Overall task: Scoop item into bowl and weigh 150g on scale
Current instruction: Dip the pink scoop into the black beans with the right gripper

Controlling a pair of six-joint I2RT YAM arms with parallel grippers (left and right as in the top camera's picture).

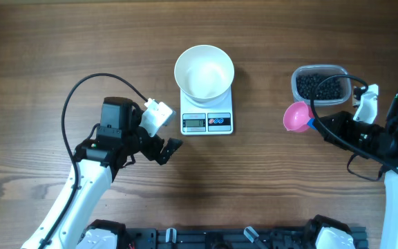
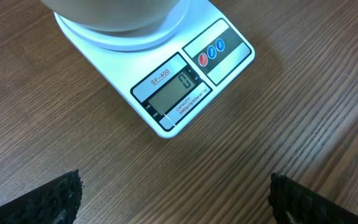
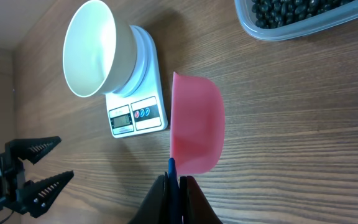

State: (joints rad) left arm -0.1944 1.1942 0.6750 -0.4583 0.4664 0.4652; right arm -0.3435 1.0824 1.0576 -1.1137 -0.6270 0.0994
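Both claws differ: left gripper (image 2: 176, 208) gapes open near the scale (image 1: 206, 122), which carries the empty white bowl (image 1: 204, 71), while right gripper (image 3: 174, 186) is pinched tight on the handle of the pink scoop (image 3: 197, 121), just beside the clear tub (image 1: 297, 83) of black beads (image 1: 318, 86).

The table (image 1: 268, 194) was a dark brown wooden top, its grain running from the left edge to the right. Two things lay directly on it. The scale (image 1: 206, 123), white and flat, sat about midway between the left and right edges and nearer the far edge, its display turned toward the near edge. The clear plastic tub (image 1: 321, 67) sat toward the right edge, level with the scale and well apart from it.
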